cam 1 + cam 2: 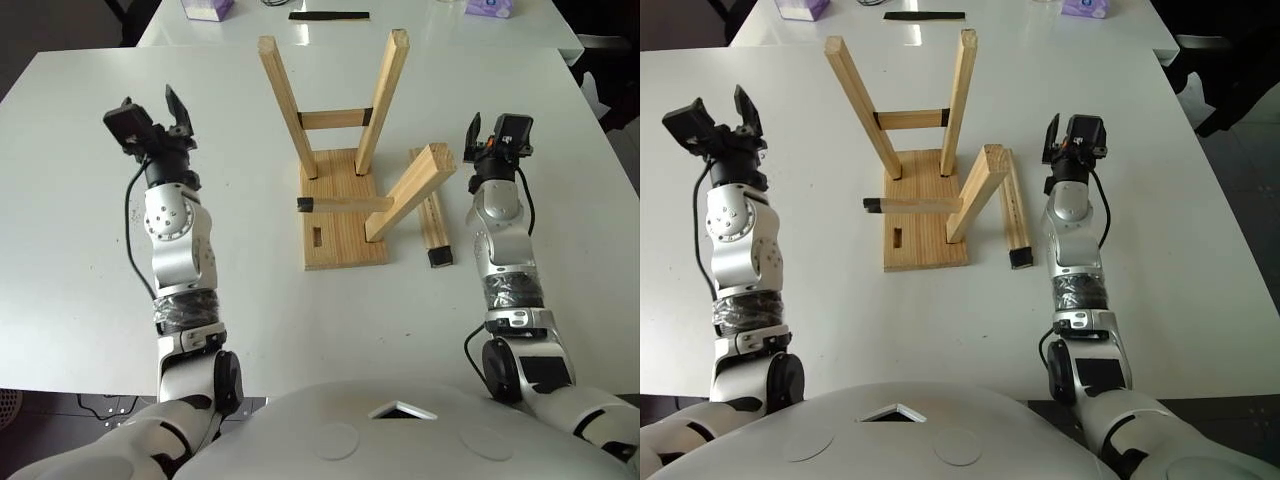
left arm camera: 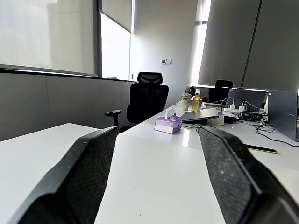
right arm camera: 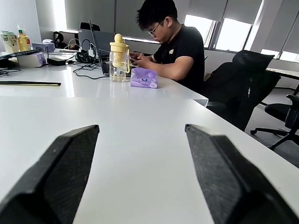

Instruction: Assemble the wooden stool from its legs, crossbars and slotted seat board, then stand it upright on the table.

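The slotted seat board [image 1: 340,242] lies flat at the table's middle. Two legs [image 1: 288,105] [image 1: 382,100] stand up from its far end, joined by a crossbar [image 1: 335,119]. A third leg [image 1: 410,190] leans up from the board's right side, with a black-tipped crossbar [image 1: 345,204] running left from it. One loose piece [image 1: 435,228] lies flat on the table just right of the board. My left gripper [image 1: 155,118] is raised well left of the stool, open and holding nothing [image 2: 156,163]. My right gripper [image 1: 495,132] is raised right of the leaning leg, also open with nothing in it [image 3: 140,158].
A second white table [image 1: 450,35] butts on behind, carrying purple tissue packs [image 1: 208,8] and a black strip [image 1: 328,16]. White tabletop [image 1: 80,230] spreads wide left of the board and in front of it. A dark chair [image 1: 615,95] stands past the right edge.
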`<act>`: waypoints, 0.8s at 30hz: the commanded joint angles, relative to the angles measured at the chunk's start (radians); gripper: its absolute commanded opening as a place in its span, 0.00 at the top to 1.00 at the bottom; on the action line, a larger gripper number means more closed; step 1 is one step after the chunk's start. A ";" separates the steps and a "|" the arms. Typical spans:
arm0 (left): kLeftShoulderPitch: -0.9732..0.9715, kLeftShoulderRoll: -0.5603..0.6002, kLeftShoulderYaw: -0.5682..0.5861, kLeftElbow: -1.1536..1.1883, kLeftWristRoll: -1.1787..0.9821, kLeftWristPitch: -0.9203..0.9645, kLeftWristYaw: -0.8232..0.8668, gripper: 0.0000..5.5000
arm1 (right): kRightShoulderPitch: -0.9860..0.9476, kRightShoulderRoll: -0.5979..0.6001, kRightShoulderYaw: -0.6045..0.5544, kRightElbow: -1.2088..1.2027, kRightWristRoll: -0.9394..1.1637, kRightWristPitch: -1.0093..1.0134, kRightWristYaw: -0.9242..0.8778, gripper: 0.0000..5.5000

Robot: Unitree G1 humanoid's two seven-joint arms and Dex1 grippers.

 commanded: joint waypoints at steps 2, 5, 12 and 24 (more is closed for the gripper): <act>0.001 0.010 0.041 0.025 0.025 -0.061 0.046 0.42 | -0.088 0.046 0.057 0.112 -0.055 -0.079 0.024 0.38; -0.029 0.009 0.150 0.028 -0.069 -0.015 0.121 0.42 | -0.185 0.112 0.044 0.150 -0.043 0.000 -0.027 0.38; -0.082 0.011 0.008 0.032 -0.025 0.018 0.012 0.42 | -0.161 0.042 0.002 0.012 -0.052 0.033 0.016 0.38; 0.017 -0.028 -0.028 0.003 0.022 0.014 0.023 0.42 | 0.112 0.083 0.084 -0.177 -0.057 0.194 0.131 0.38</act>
